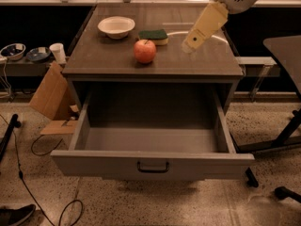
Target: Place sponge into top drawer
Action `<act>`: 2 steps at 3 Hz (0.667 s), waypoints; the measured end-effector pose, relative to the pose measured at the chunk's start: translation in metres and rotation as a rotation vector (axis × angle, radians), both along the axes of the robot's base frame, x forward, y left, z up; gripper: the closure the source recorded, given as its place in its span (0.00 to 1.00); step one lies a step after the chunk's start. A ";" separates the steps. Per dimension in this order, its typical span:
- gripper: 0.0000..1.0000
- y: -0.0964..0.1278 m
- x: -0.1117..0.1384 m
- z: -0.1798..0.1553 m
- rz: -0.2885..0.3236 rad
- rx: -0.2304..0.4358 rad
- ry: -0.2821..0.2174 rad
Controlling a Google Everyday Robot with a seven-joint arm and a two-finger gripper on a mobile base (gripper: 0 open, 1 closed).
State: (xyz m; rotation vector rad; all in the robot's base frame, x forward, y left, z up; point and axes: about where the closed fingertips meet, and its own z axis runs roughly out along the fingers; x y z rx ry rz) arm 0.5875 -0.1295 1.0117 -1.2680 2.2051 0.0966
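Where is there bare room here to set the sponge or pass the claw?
Bare: top drawer floor, wall to wall. Cabinet top: free strip in front of the apple, and the right front corner. Crowded: bowl, sponge, apple at back centre; claw hovers right of the sponge.

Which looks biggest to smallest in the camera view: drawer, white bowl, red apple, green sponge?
Largest: open grey top drawer
Then: round white bowl
Smallest: red apple and green-and-yellow sponge, alike, unranked.
The gripper hangs over the cabinet top, right of the sponge.
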 end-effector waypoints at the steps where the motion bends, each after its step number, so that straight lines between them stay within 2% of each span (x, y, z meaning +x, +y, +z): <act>1: 0.00 0.019 0.016 -0.010 -0.132 0.075 0.069; 2: 0.00 0.019 0.016 -0.010 -0.133 0.075 0.069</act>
